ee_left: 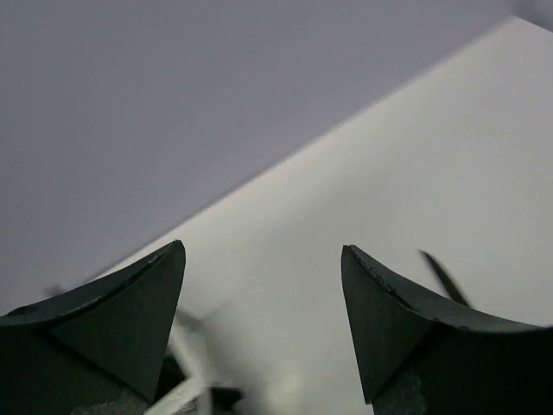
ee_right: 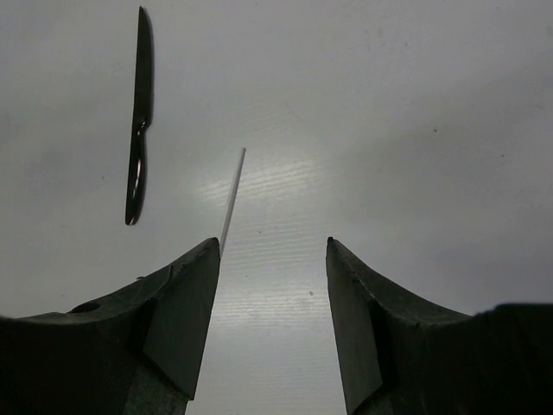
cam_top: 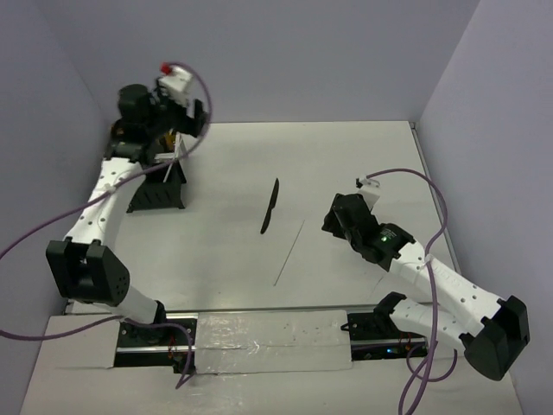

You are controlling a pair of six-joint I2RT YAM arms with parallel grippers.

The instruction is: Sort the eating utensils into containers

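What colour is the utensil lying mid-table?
The utensil is black all over; clearest in right wrist view.

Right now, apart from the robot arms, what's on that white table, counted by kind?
Slim dark utensil, lying flat: 1
Thin white stick, lying flat: 1
Black box-shaped caddy: 1
Total: 3
The pale sliver at the caddy is too unclear to count.
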